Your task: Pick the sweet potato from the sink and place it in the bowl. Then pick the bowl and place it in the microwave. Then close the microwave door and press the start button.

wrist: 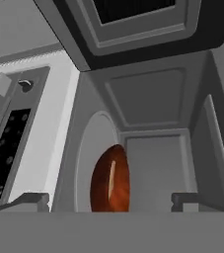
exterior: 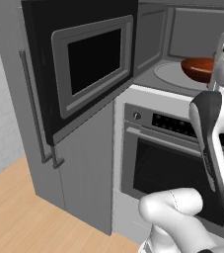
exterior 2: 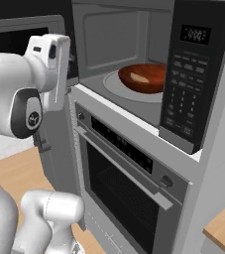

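The microwave door (exterior: pixel 84 69) is seen swung wide at left, its dark window facing out. Inside the microwave (exterior 2: pixel 134 54), the bowl (exterior 2: pixel 143 78) is set on the pale turntable (exterior 2: pixel 115 85), the sweet potato (exterior 2: pixel 140 78) resting within. The gripper (wrist: pixel 111 200) is held wide apart, empty, outside the cavity.

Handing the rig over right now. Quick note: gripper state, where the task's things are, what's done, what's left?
Gripper: open, holding nothing, just outside the microwave cavity.
Bowl: on the turntable inside the microwave, with the sweet potato in it.
Microwave door: wide open, swung out to the left.
Done: sweet potato in bowl, bowl in microwave.
Left: close the door, then press start on the control panel.
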